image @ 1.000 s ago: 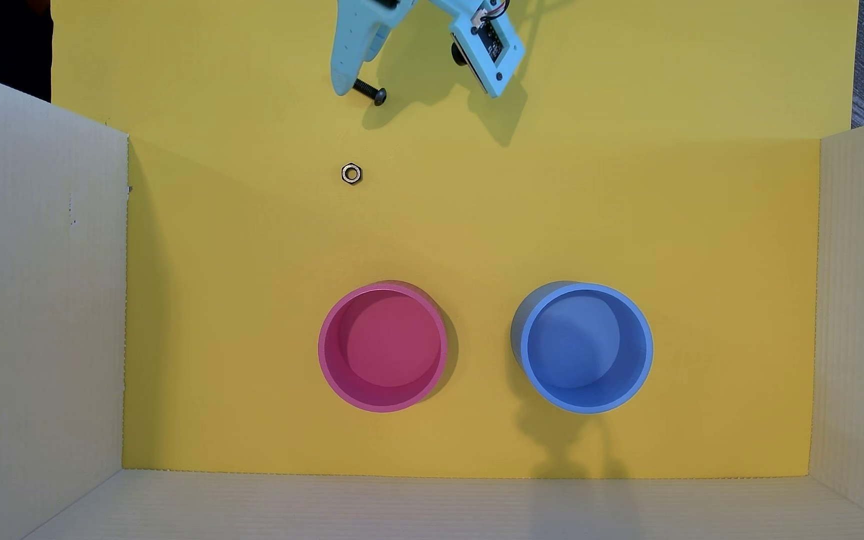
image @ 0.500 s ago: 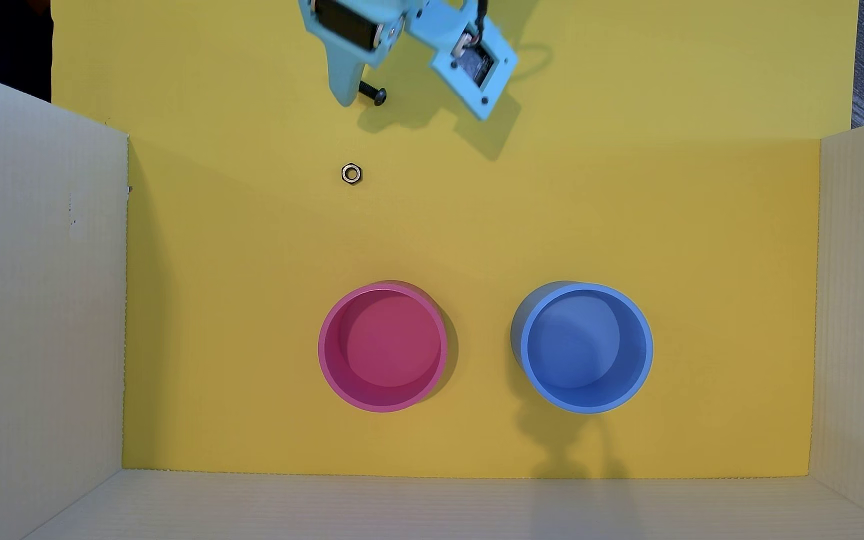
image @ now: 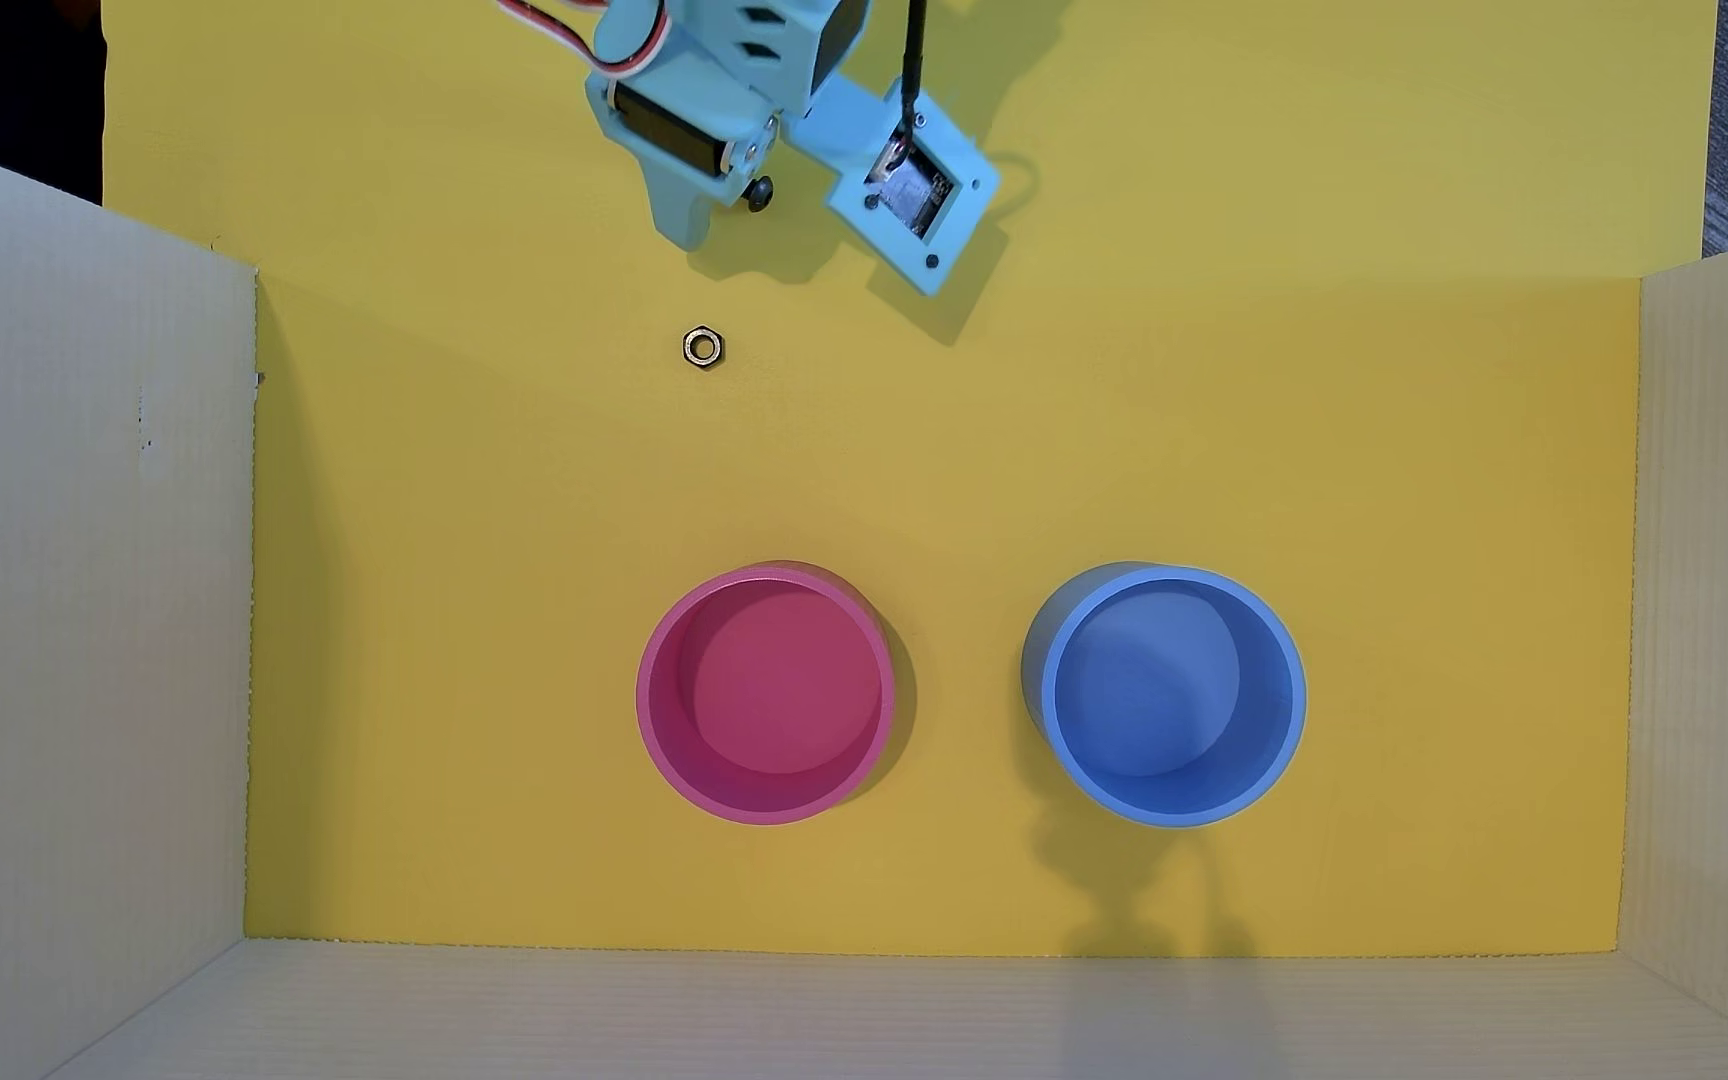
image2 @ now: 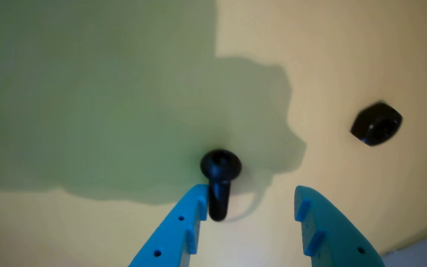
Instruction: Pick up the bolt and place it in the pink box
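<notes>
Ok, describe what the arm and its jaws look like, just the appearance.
The arm is light turquoise plastic, blocky, with a black motor set in its side. Red, white and black wires loop out near the top, and a black cable runs to a small screwed-on camera plate. The gripper has two pointed bright-blue jaws with small ridges and holes.

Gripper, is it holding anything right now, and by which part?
Nothing is held. The gripper is open around the bolt; one finger is beside its shank and the other stands apart.
</notes>
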You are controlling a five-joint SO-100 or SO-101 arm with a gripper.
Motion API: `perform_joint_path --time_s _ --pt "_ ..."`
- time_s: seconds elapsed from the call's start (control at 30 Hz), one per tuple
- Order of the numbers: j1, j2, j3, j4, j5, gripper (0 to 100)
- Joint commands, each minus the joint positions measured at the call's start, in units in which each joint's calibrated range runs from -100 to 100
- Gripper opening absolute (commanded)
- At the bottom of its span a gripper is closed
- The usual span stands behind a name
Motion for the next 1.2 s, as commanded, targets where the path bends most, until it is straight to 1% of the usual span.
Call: perform_joint_path --time_s 0.0,0.2,0.23,0.27,0.3,0.33,0.37,0.73,0.97,1.07,1.17 --pt "0.3 3.2 -2.0 -2.5 -0.2 17" --pt "0.4 7.0 -2.8 -4.0 -0.1 16" --pt "0.4 7.4 -2.8 -4.0 -0.1 14" --pt "0.5 7.5 -2.8 -4.0 -0.1 10" --pt "0.5 7.5 -2.8 -4.0 -0.1 2" --pt "0.5 7.5 -2.8 -4.0 -0.1 0" --pt "0.5 7.5 -2.8 -4.0 -0.1 2" --pt "0.0 6.9 -3.4 -4.0 0.1 1" --pt "0.4 6.9 -14.6 -3.0 -0.2 1" --pt "-0.1 6.9 -19.7 -0.6 -0.3 1" --pt "-0.5 6.9 -25.0 2.2 -1.9 1"
